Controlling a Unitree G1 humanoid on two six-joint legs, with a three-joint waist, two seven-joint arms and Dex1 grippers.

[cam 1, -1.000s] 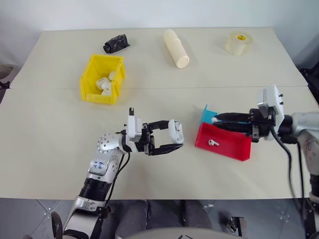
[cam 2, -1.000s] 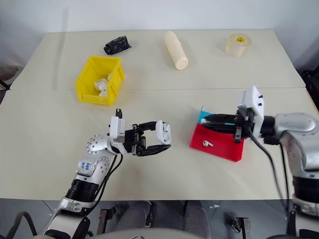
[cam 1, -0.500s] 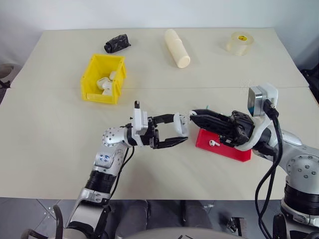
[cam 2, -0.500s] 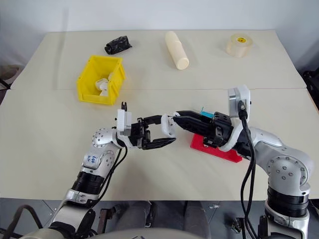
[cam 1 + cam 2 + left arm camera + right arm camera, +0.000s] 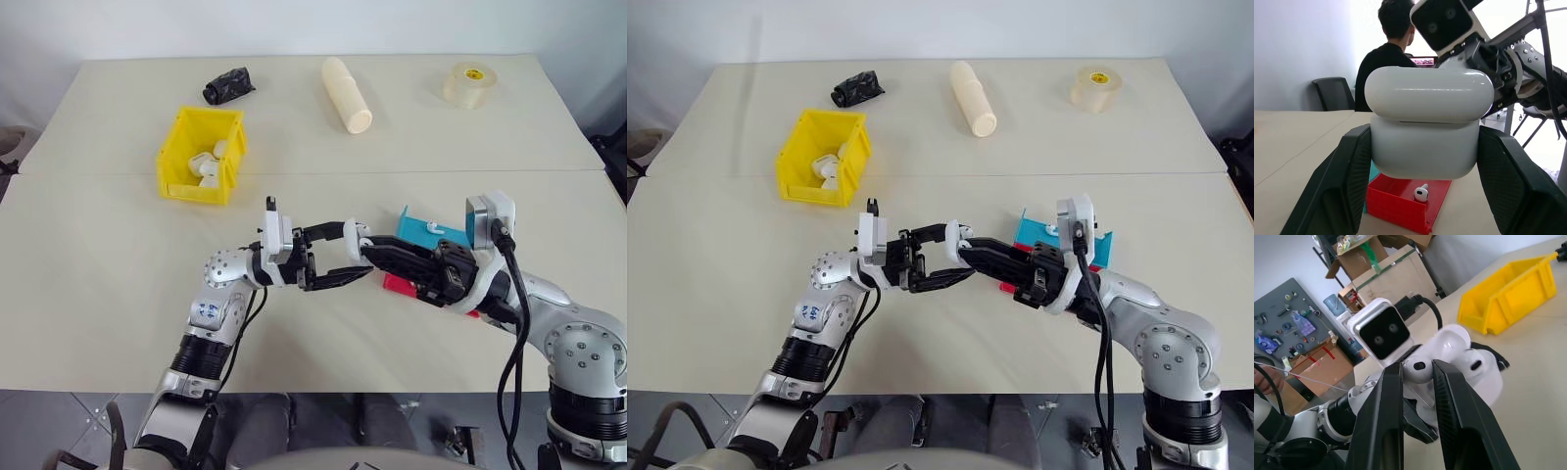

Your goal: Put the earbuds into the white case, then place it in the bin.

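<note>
My left claw (image 5: 355, 257) is clamped on the white case (image 5: 1427, 129), lid open, held up over the counter (image 5: 98, 274) near the middle. My right claw (image 5: 1418, 382) pinches one earbud (image 5: 1418, 370) just at the case's open wells — so I judge this the loading step, second bud going in. The first earbud already sits in the case; next move calls for seating this bud stem-down without nudging the case — then shutting the lid, and carrying the case to the yellow bin (image 5: 201, 154), well apart.
</note>
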